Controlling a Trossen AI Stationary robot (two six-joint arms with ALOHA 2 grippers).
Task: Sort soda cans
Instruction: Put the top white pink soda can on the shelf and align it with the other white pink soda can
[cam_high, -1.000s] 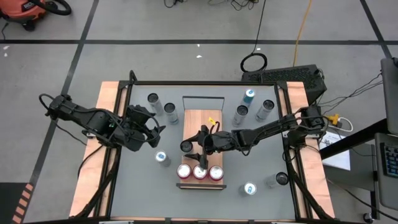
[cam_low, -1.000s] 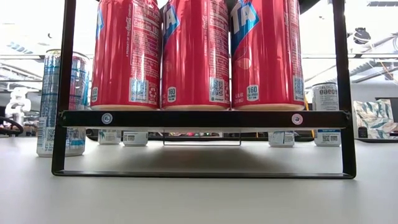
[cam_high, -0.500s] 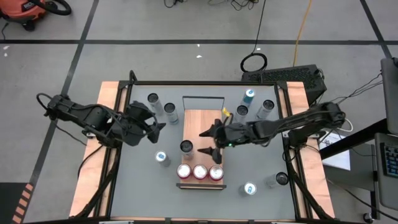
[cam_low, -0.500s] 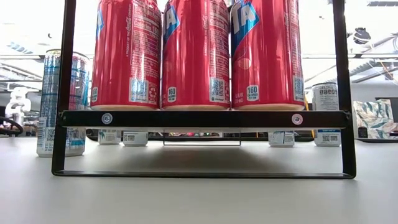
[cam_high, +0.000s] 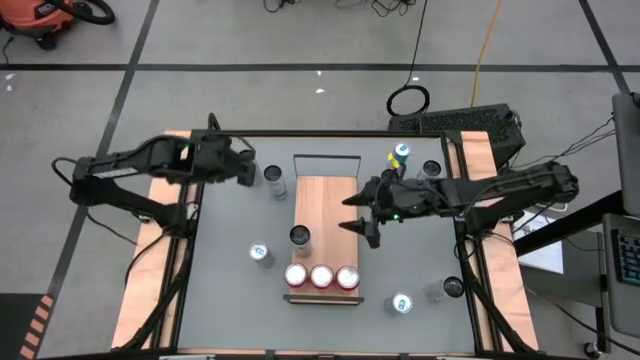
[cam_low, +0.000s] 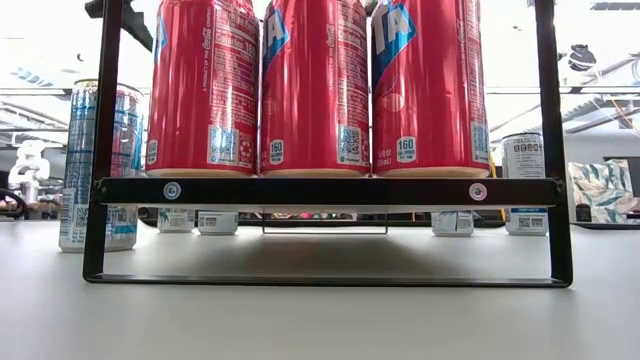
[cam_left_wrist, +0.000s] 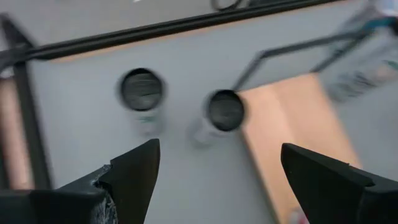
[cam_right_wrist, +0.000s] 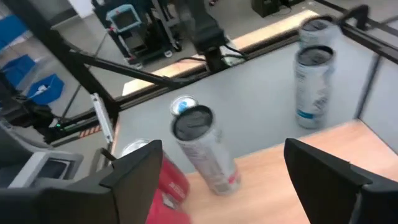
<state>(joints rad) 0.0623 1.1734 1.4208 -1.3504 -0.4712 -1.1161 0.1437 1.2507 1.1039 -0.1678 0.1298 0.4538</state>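
Both arms have swung toward the bench's far edge: left hand (cam_high: 243, 170), wide open and empty, hovers over two silver-grey cans (cam_high: 274, 178); right hand (cam_high: 364, 213), equally open, hangs above the right edge of the wooden rack (cam_high: 322, 195) holding three red cans (cam_high: 321, 276). A careless descent could topple neighbouring cans.

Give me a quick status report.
Left gripper open above two silver cans. Right gripper open, empty. Three red cans shelved. Nothing blocking.

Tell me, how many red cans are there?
3: the left red can, middle red can and right red can stand in a row along the wooden shelf's near edge.
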